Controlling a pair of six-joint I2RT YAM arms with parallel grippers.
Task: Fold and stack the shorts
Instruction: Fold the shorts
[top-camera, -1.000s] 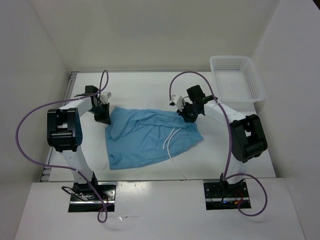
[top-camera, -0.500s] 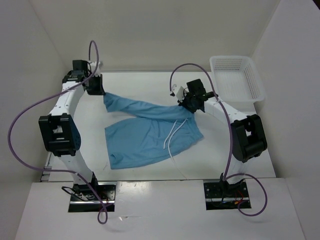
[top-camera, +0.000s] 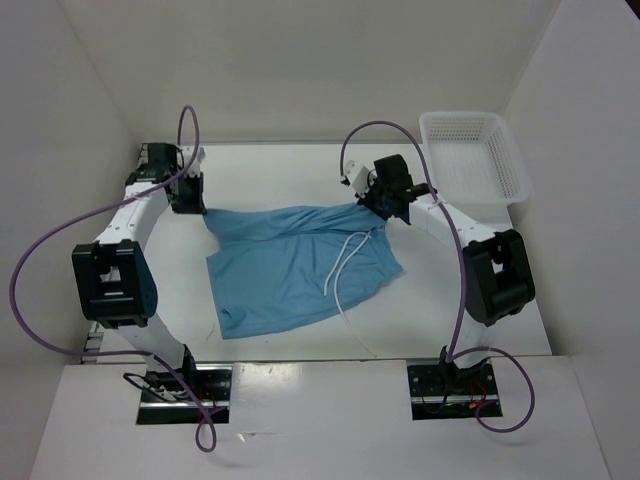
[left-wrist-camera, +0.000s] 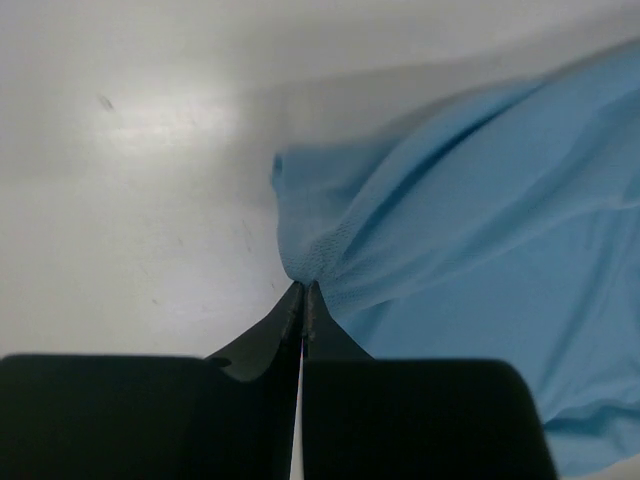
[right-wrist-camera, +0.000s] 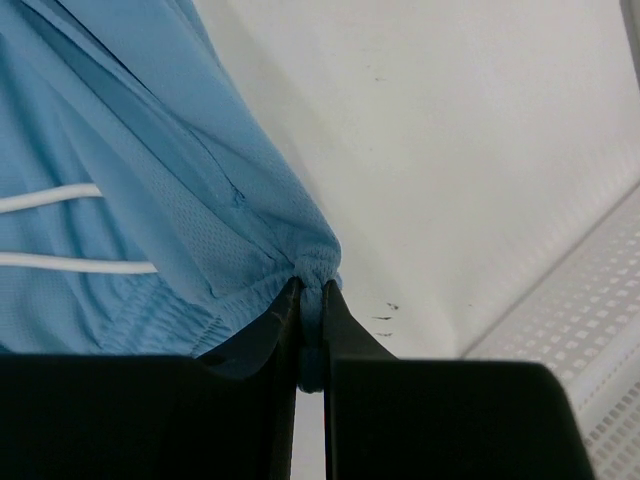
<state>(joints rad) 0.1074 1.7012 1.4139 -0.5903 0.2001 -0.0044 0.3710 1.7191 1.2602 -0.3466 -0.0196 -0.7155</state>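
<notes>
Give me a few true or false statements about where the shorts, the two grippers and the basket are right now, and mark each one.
1. The left gripper is shut on an edge of the shorts. True.
2. The right gripper is open and holds nothing. False: it is shut on the gathered edge of the shorts.
3. The shorts lie inside the white mesh basket. False: they lie spread on the table, apart from the basket.
4. A white drawstring runs across the shorts. True.
</notes>
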